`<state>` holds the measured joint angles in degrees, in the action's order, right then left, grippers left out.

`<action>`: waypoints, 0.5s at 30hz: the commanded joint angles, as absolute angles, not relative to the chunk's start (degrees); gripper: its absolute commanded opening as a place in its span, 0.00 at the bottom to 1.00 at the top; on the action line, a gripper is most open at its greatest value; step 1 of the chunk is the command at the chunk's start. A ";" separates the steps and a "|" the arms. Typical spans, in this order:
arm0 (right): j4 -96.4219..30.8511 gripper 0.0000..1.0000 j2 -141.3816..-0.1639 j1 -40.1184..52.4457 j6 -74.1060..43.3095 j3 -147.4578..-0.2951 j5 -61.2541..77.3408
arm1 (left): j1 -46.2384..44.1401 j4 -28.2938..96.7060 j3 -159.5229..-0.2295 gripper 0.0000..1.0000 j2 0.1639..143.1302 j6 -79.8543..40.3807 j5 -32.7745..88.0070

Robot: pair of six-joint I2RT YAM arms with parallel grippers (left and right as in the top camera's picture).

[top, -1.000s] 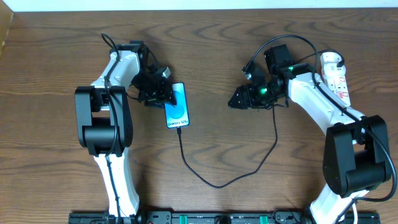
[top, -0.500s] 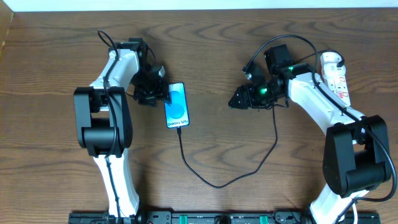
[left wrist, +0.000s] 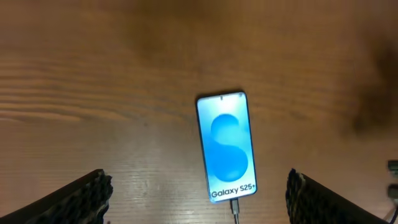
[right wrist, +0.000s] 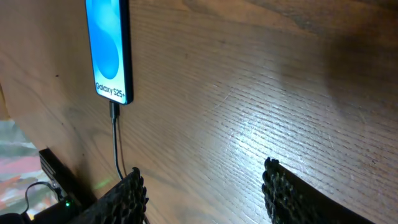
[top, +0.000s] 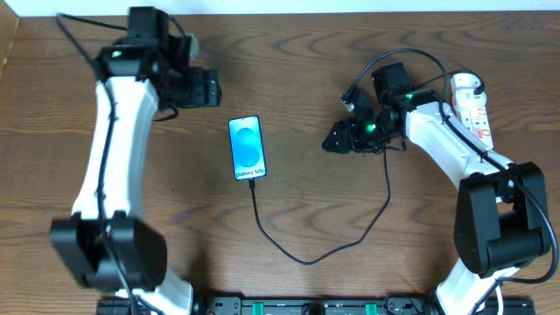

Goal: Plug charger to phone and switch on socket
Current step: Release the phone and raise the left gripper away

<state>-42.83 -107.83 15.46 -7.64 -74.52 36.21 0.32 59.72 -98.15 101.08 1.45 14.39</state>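
Left of centre on the surface (top: 289,52), toward the far edge, the phone (top: 247,147) is laid flat, screen up and lit blue. Its long axis is run from far edge to near edge, slightly tilted, with the "Galaxy" end pointed at the near edge. The charger (right wrist: 115,143) is seen plugged into that near short end, and its black cable is looped toward the near edge, then back up on the right. By the far right corner the socket (top: 473,107) is laid lengthwise, far to near; switch state too small to tell. The left pincer (top: 208,88) is held near the far edge, apart from the phone, jaws wide, nothing gripped. The right pincer (top: 332,141) is held right of centre, jaws part open, nothing gripped.
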 commanded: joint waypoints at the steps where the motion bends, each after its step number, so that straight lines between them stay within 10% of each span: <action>1: -42.94 0.60 -106.28 15.86 -8.10 -74.89 36.40 | 0.73 59.66 -98.91 0.91 97.58 1.19 12.78; 15: -41.74 0.59 -106.26 15.75 -8.10 -74.91 36.58 | 0.73 59.66 -98.76 0.93 96.16 1.21 12.78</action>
